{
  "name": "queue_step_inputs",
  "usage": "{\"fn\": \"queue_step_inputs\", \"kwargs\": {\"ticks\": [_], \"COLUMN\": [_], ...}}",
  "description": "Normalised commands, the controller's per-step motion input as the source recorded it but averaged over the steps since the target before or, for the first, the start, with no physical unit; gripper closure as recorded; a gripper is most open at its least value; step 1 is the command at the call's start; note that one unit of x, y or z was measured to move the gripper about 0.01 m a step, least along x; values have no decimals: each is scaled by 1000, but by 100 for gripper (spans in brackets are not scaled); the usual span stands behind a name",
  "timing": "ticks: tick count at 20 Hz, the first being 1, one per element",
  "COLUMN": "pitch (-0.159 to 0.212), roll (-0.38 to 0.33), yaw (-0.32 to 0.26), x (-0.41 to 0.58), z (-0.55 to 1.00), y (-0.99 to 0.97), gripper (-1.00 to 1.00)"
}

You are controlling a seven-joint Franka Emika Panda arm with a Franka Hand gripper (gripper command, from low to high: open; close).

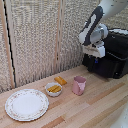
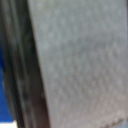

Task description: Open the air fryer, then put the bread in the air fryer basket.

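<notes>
The black air fryer (image 1: 114,52) stands on the wooden table at the exterior view's right. The white gripper (image 1: 94,59) hangs right at its front panel, fingers pointing down against the black. The air fryer handle is hidden behind the gripper head, and I cannot tell whether the fingers are shut on it. The air fryer basket's hollow does not show. The flat orange-tan bread (image 1: 60,80) lies on the table well to the exterior view's left of the gripper. The wrist view is badly blurred: a grey textured surface, a dark band and a blue fingertip (image 2: 4,75).
A pink cup (image 1: 79,85) stands in front of the fryer. A small white bowl (image 1: 54,89) of yellow sticks sits just in front of the bread. A patterned plate (image 1: 27,104) lies at the exterior view's left. A pale curtain hangs behind the table.
</notes>
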Motion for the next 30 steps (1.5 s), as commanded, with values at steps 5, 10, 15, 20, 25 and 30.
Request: {"fn": "queue_step_inputs", "kwargs": {"ticks": [5, 10, 15, 20, 25, 30], "pitch": [-84, -54, -38, -2, -46, 18], "roll": [0, 1, -5, -2, 0, -33], "yaw": [52, 62, 25, 3, 0, -4], "x": [-975, -983, -487, -136, -167, -81], "z": [74, 4, -206, -189, -69, -77], "y": [56, 76, 677, 979, 990, 412], "gripper": [100, 100, 100, 100, 100, -100]}}
